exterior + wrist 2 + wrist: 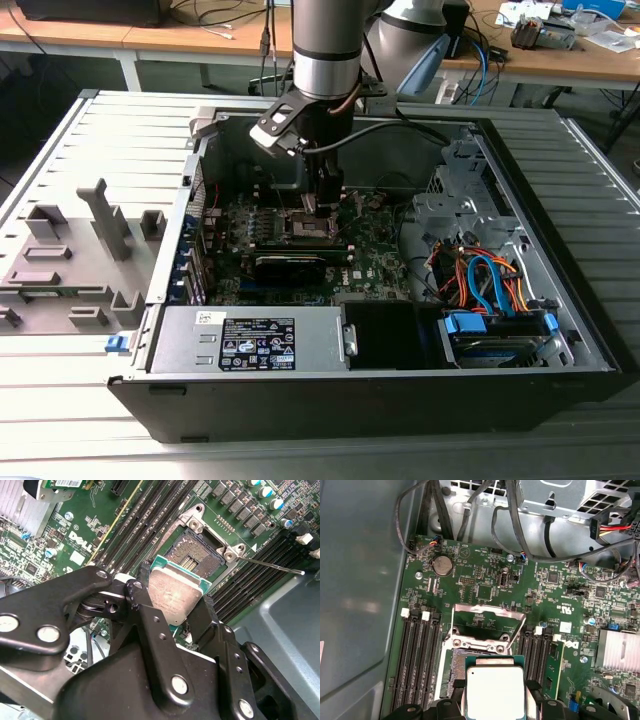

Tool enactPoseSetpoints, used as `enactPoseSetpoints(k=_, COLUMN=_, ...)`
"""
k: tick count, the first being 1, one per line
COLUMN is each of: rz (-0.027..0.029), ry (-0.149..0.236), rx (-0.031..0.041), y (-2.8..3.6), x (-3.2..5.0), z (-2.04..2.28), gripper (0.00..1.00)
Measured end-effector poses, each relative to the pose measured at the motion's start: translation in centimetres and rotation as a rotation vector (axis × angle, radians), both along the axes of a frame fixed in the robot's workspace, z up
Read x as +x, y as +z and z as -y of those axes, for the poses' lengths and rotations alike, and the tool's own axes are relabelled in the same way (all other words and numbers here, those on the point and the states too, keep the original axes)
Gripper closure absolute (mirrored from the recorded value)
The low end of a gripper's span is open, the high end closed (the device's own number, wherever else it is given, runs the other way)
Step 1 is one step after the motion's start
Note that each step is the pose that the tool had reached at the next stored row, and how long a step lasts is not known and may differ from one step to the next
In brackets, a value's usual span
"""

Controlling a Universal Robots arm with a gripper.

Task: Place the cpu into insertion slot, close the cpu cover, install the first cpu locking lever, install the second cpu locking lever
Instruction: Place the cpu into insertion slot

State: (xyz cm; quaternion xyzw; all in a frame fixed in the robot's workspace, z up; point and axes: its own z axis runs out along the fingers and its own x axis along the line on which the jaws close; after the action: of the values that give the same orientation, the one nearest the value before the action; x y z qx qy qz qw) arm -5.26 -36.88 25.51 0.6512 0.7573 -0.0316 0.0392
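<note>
My gripper (323,207) reaches down into the open computer case, over the motherboard (370,250). It is shut on the cpu (172,597), a small square chip with a pale metal top, with one black finger (139,602) on each of two opposite edges. The cpu (495,690) hangs tilted just above the open insertion slot (196,552), partly overlapping it. The slot's gold contact field is bare. The cpu cover (488,611), a thin silver frame, stands swung open at the right end of the slot. A thin locking lever (272,566) sticks out beside the slot, unlatched.
Black memory slots (420,660) flank the socket on both sides. A long black card (290,265) lies in front of the socket, with the power supply (265,340) and a drive bay with blue and orange cables (490,285) nearer. Grey fixtures (70,250) stand at the exterior view's left.
</note>
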Motion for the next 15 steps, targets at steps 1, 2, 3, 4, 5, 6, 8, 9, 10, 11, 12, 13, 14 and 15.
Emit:
enactPoseSetpoints(k=1, rz=0.0001, ry=-0.001, rx=-0.0005, y=0.0, x=0.0, z=0.0, gripper=0.45)
enactPoseSetpoints(k=2, rz=0.0001, ry=-0.002, rx=-0.0012, y=0.0, x=0.0, z=0.0, gripper=0.45)
enactPoseSetpoints(k=3, rz=0.0001, ry=-0.002, rx=-0.0017, y=0.0, x=0.0, z=0.0, gripper=0.45)
enactPoseSetpoints(k=4, rz=0.0001, ry=-0.003, rx=-0.002, y=0.0, x=0.0, z=0.0, gripper=0.45)
enactPoseSetpoints(k=5, rz=0.0, ry=-0.004, rx=-0.0025, y=0.0, x=0.0, z=0.0, gripper=0.45)
enactPoseSetpoints(k=6, rz=0.0, ry=-0.004, rx=-0.0029, y=0.0, x=0.0, z=0.0, gripper=0.45)
enactPoseSetpoints(k=8, rz=0.0, ry=-0.007, rx=-0.005, y=0.0, x=0.0, z=0.0, gripper=0.45)
enactPoseSetpoints(k=9, rz=0.0, ry=-0.009, rx=-0.0058, y=0.0, x=0.0, z=0.0, gripper=0.45)
enactPoseSetpoints(k=10, rz=0.0, ry=-0.01, rx=-0.0063, y=0.0, x=0.0, z=0.0, gripper=0.45)
enactPoseSetpoints(k=11, rz=0.0001, ry=-0.01, rx=-0.0068, y=0.0, x=0.0, z=0.0, gripper=0.45)
enactPoseSetpoints(k=12, rz=0.0001, ry=-0.011, rx=-0.0073, y=0.0, x=0.0, z=0.0, gripper=0.45)
enactPoseSetpoints(k=13, rz=0.0, ry=-0.012, rx=-0.0077, y=0.0, x=0.0, z=0.0, gripper=0.45)
enactPoseSetpoints(k=14, rz=0.0001, ry=-0.012, rx=-0.0082, y=0.0, x=0.0, z=0.0, gripper=0.45)
enactPoseSetpoints(k=15, rz=0.0001, ry=-0.013, rx=-0.0087, y=0.0, x=0.0, z=0.0, gripper=0.45)
